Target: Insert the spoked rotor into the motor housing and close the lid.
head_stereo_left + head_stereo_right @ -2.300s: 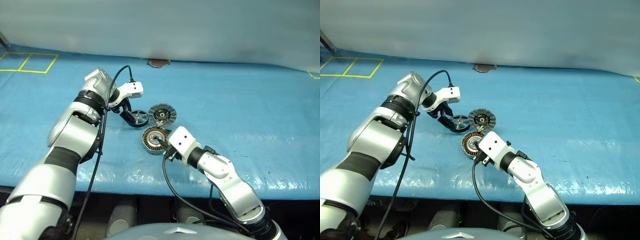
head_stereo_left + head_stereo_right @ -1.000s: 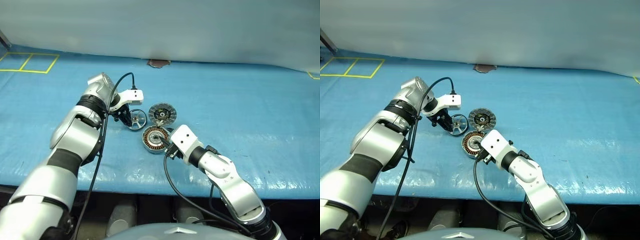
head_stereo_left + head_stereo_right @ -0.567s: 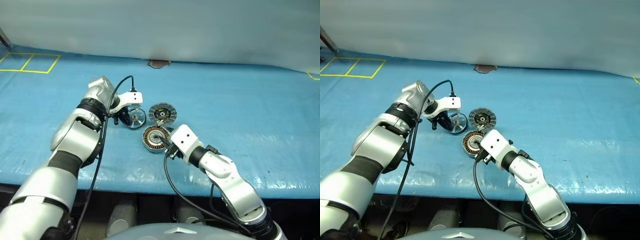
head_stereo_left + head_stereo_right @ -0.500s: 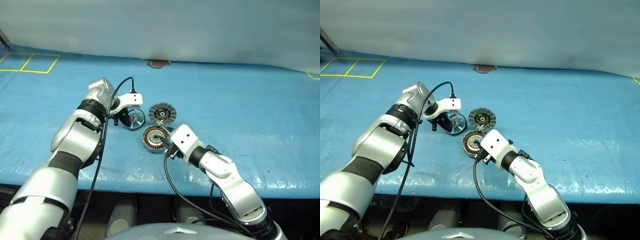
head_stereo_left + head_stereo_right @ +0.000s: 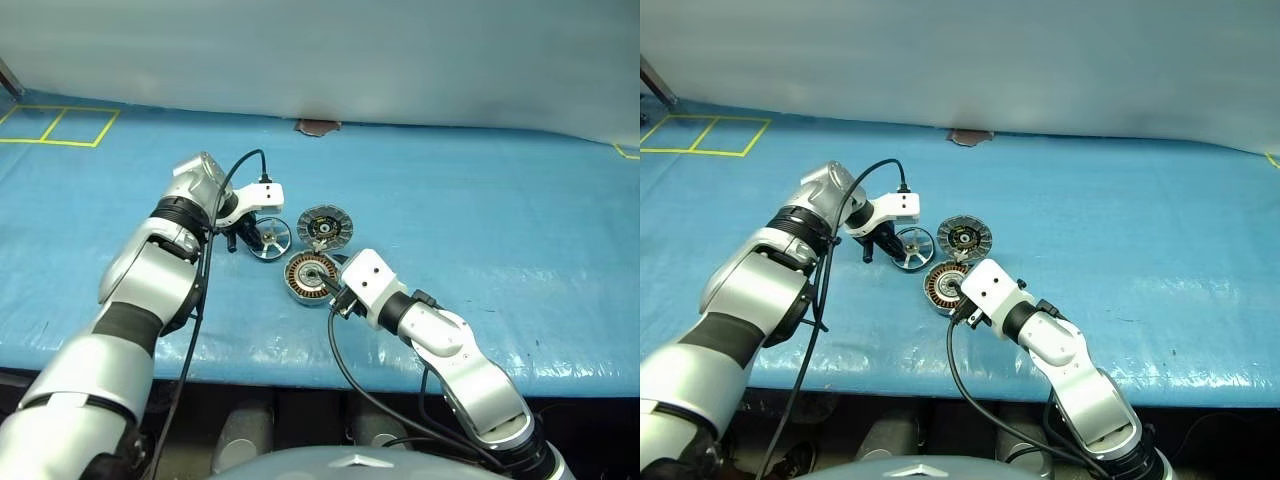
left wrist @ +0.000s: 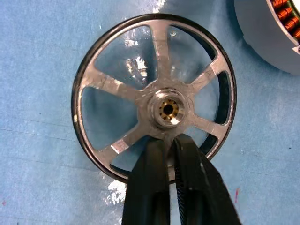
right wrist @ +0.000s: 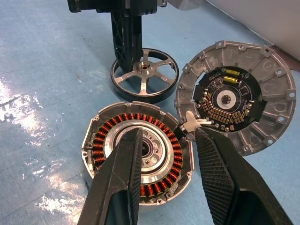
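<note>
Left gripper point(image 6: 168, 145) pinched on 1 spoke of flat dark-rimmed spoked rotor point(image 6: 153, 98); copper-wound motor housing point(image 7: 138, 152) just beside, between right gripper's point(image 7: 164, 140) parted fingers.

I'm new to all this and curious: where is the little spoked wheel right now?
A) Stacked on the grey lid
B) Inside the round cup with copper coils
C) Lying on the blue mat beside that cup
C: the spoked rotor lies flat on the blue mat, apart from the motor housing and the lid.
</note>
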